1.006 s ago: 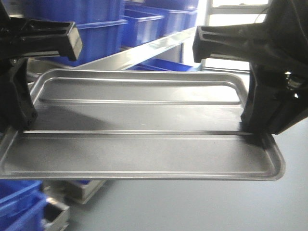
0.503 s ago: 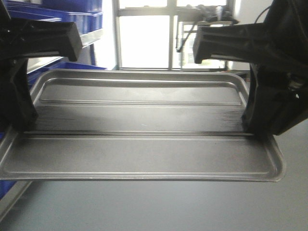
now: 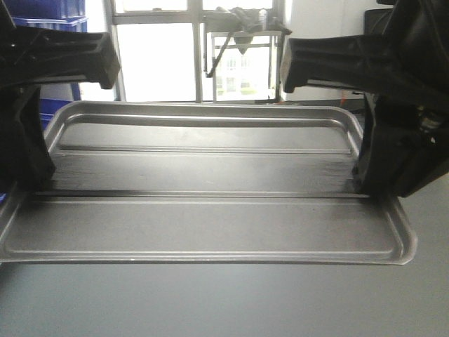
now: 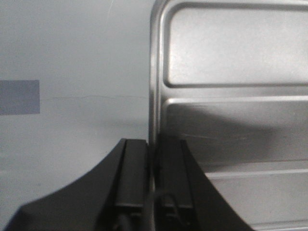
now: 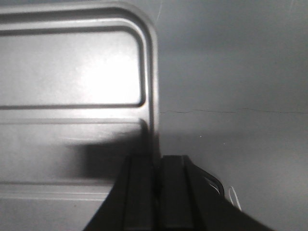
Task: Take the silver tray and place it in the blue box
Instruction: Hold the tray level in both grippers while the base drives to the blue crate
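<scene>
Tray point(image 3: 210, 225) held up level between both arms, above grey floor. Left end effector point(image 4: 153, 144) clamped on left rim, right end effector point(image 5: 158, 161) clamped on right rim. I judge tray stiff, light, slick; mid-rim pinches both sides suit it.

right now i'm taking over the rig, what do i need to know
Left gripper: jaws shut on the left rim of the tray.
Right gripper: jaws shut on its right rim.
Tray: in the air, held level between both arms over the grey floor.
Done: grab and lift.
Left: find the blue box, which is not clearly in view, and set the tray in it.
</scene>
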